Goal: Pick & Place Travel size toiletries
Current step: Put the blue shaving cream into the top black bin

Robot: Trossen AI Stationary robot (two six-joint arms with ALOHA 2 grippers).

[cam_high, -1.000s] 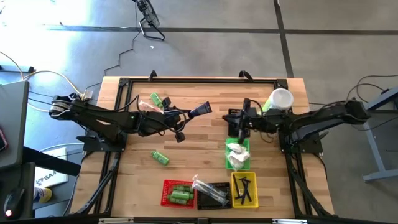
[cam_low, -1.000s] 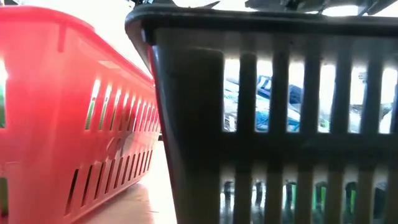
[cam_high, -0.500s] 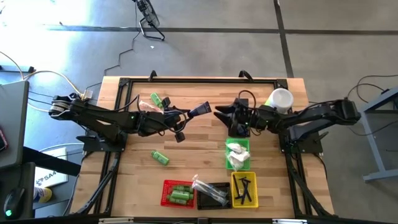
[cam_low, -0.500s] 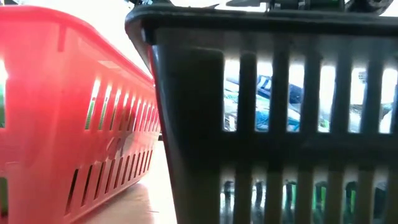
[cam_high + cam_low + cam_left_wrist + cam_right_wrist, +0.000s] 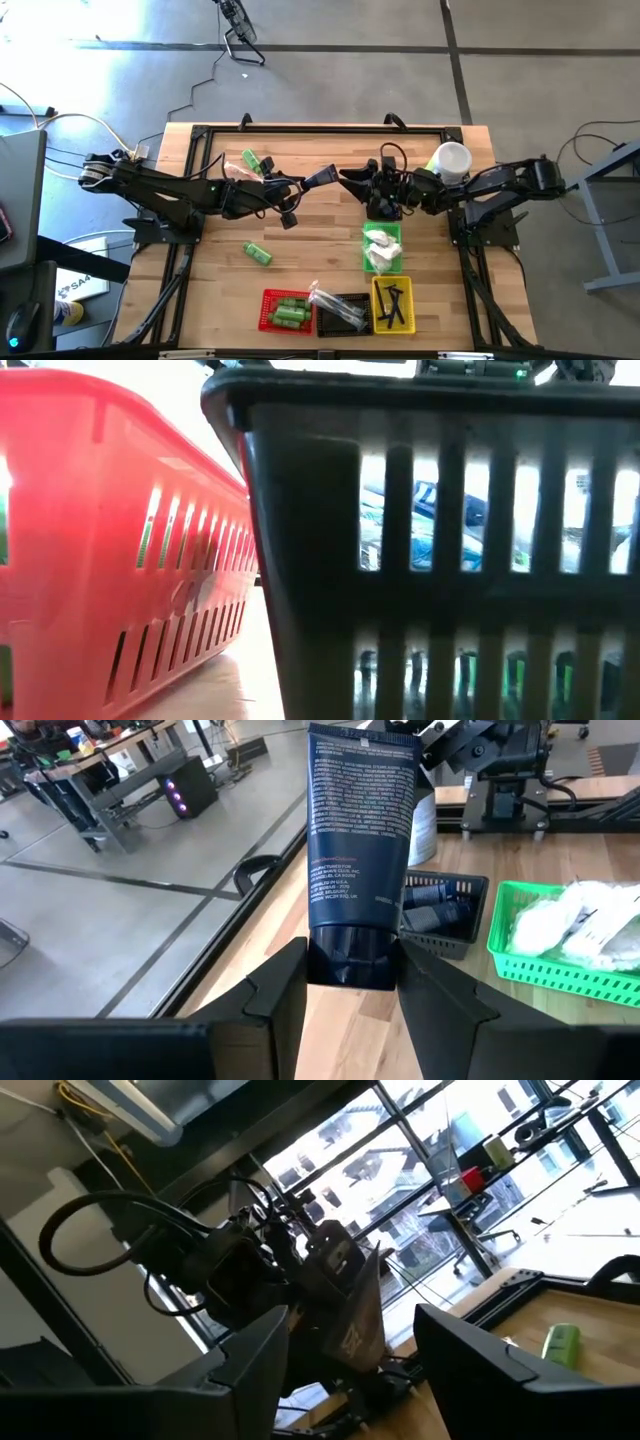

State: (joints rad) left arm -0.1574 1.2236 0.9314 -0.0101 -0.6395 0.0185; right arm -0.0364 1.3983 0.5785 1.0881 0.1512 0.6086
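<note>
Navy tube [image 5: 358, 850] in left claw [image 5: 350, 982] | right claw [image 5: 352, 180] open, facing

Two dark, near-black jointed arms, matte housings, rounded joint blocks. Left black two-finger gripper [image 5: 300, 185]: flat, angular dark fingers [image 5: 278, 990], broad at the root. Right black two-finger gripper [image 5: 352, 180]: same squared dark fingers [image 5: 262, 1355]. Thin black cable loops over each wrist. White and yellow cables at the left arm's base. Small green light on the left forearm.
</note>
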